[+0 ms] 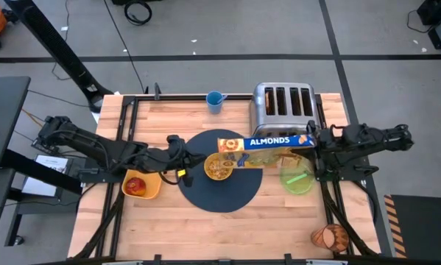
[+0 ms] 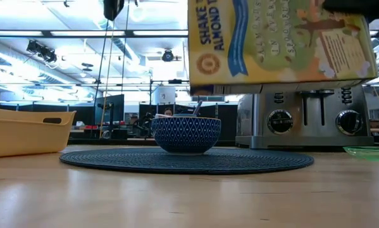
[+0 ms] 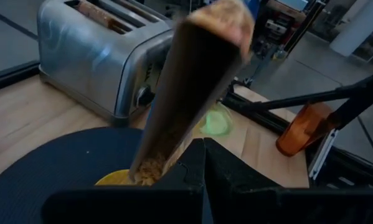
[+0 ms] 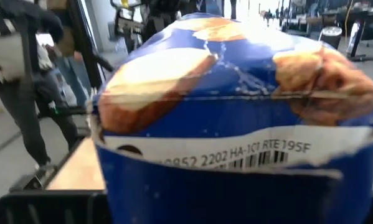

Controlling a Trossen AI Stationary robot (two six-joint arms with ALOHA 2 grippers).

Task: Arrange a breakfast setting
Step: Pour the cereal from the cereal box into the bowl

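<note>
high view: 1 round dark mat [image 1: 224,188] mid-table w/ 1 bowl [image 1: 219,168] on it, cereal inside. 1 blue cereal box [image 1: 268,143] marked "almonds" lies tipped on its side above the table, its open end over the bowl, its other end in the right gripper [image 1: 314,140], which is clamped on it. left gripper [image 1: 182,162] sits at the mat's left edge just beside the bowl, fingers pressed together, nothing seen in them. 1 green plate [image 1: 297,179] just right of the mat, partly under the box. 1 red apple [image 1: 135,185] in 1 yellow tray [image 1: 152,191] left of the mat. 1 chrome toaster [image 1: 283,104] w/ 4 slots at the back, 1 small blue cup [image 1: 215,101] to its left. 1 orange-brown cup [image 1: 330,238] lies at the front right corner

low view: bowl [image 2: 186,133] shows a blue patterned outside, stands on the mat [image 2: 186,160], a spoon handle [image 2: 197,107] sticks up from the cup behind it. box [image 2: 281,43] hangs above, clear of the bowl rim. toaster [image 2: 309,118] behind, w/ 2 knobs showing. tray [image 2: 26,130] at left, plate edge [image 2: 368,151] at far right

left wrist view: box [image 3: 186,87] slants down to the yellowish inside of the bowl [image 3: 114,179], cereal at its mouth. toaster [image 3: 93,53], plate [image 3: 216,122] and 1 orange cup [image 3: 301,127] beyond

right wrist view: box's bottom end [image 4: 236,124] w/ barcode fills the view; persons stand in the room behind
</note>
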